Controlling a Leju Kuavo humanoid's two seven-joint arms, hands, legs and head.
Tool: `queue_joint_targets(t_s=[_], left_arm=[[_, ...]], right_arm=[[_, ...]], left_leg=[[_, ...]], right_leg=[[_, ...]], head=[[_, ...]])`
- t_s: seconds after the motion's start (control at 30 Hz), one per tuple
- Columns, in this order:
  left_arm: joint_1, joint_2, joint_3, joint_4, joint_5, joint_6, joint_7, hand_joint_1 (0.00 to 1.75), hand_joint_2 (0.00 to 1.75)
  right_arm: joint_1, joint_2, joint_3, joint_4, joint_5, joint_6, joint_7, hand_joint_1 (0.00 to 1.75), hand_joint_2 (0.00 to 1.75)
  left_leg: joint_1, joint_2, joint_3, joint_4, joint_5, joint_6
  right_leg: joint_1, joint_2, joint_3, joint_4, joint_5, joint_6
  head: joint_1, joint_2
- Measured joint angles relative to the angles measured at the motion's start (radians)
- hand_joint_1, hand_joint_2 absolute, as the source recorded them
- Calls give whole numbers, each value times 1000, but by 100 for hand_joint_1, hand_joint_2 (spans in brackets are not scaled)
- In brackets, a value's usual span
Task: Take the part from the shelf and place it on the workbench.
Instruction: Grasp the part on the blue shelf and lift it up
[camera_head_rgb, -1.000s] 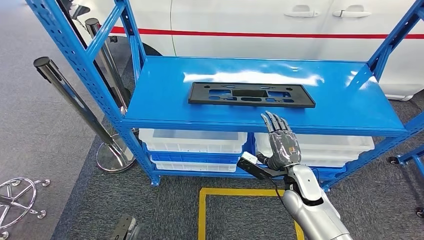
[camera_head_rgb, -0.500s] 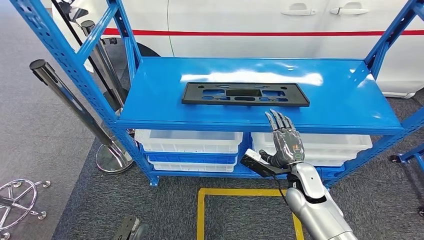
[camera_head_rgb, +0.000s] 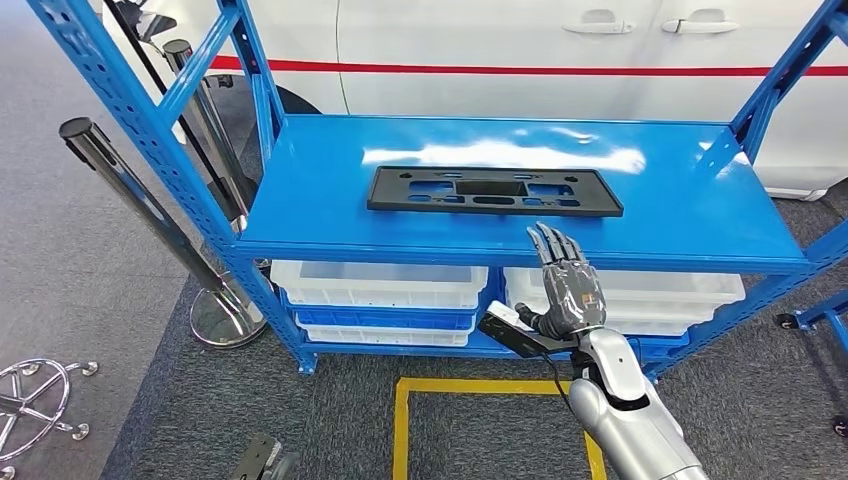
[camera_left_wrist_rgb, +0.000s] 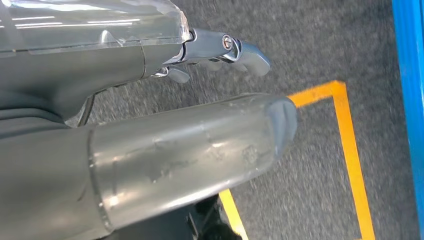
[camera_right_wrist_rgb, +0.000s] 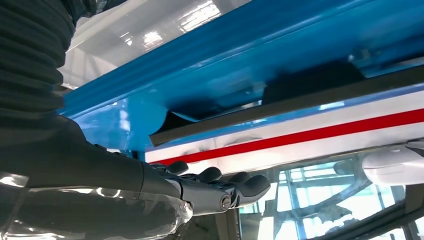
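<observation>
Part (camera_head_rgb: 494, 191) lies untouched on the shelf (camera_head_rgb: 300, 200); right hand (camera_head_rgb: 567, 287), empty with fingers spread, waits at its 5 o'clock; everything remains.

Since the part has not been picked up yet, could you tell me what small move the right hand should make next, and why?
Probably a short reach forward and up over the shelf edge. The right hand is raised with fingers extended, open and holding nothing, just in front of the blue shelf. The black part lies flat on the shelf beyond the fingertips, untouched, so closing that gap comes before any grasp.
</observation>
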Motion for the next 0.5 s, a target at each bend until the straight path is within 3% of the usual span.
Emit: queue_joint_targets(t_s=[0.07, 0.13, 0.17, 0.2, 0.23, 0.27, 0.33, 0.37, 0.5], left_arm=[[-1, 0, -5, 0, 3, 0, 0, 0, 0], [-1, 0, -9, 0, 5, 0, 0, 0, 0], [0, 0, -10, 0, 6, -1, 0, 0, 0], [1, 0, -11, 0, 6, -1, 0, 0, 0], [2, -1, -11, 0, 5, -1, 0, 0, 0], [2, -1, -11, 0, 5, -1, 0, 0, 0], [1, -2, -12, 0, 5, -1, 0, 0, 0], [1, -2, -12, 0, 6, -1, 0, 0, 0], [0, -2, -12, 0, 5, -1, 0, 0, 0]], right_arm=[[0, -1, 0, -1, 0, 0, 0, 0, 175], [4, -1, 0, -1, 0, 0, 1, 0, 175], [8, -1, 0, 0, 0, 0, 1, 0, 175], [11, -1, 0, 0, 0, 0, 2, 0, 175], [12, -1, 0, 0, 0, 0, 3, 0, 175], [12, -2, 0, 0, 0, -1, 3, 0, 175], [12, -1, 0, 0, 0, -1, 3, 0, 175], [12, -1, 0, -1, 0, -1, 3, 0, 175], [13, -1, 0, -1, 1, -1, 3, 0, 175]], left_leg=[[5, 2, 6, -13, 8, 8], [6, 2, 6, -14, 8, 11], [6, 2, 6, -13, 8, 11], [7, 2, 5, -11, 7, 10], [8, 2, 6, -9, 5, 8], [9, 1, 6, -4, 1, 4], [8, 1, 3, 9, -8, -7], [6, 0, 0, 15, -11, -13], [9, 0, -6, 28, -23, -33]], right_leg=[[-2, 0, -33, 74, -47, 8], [-5, 0, -94, 199, -104, 15], [-8, 0, -117, 242, -114, 19], [-11, -1, -124, 251, -105, 22], [-14, -1, -111, 221, -77, 25], [-18, -2, -82, 160, -39, 27], [-20, -2, -25, 41, 7, 25], [-19, -2, -12, 11, 14, 21], [-15, 0, -9, -2, 16, -7]], head=[[1, 0], [1, 0], [1, 0], [1, 0], [1, 0], [1, 0], [0, 0], [0, 0], [0, 0]])
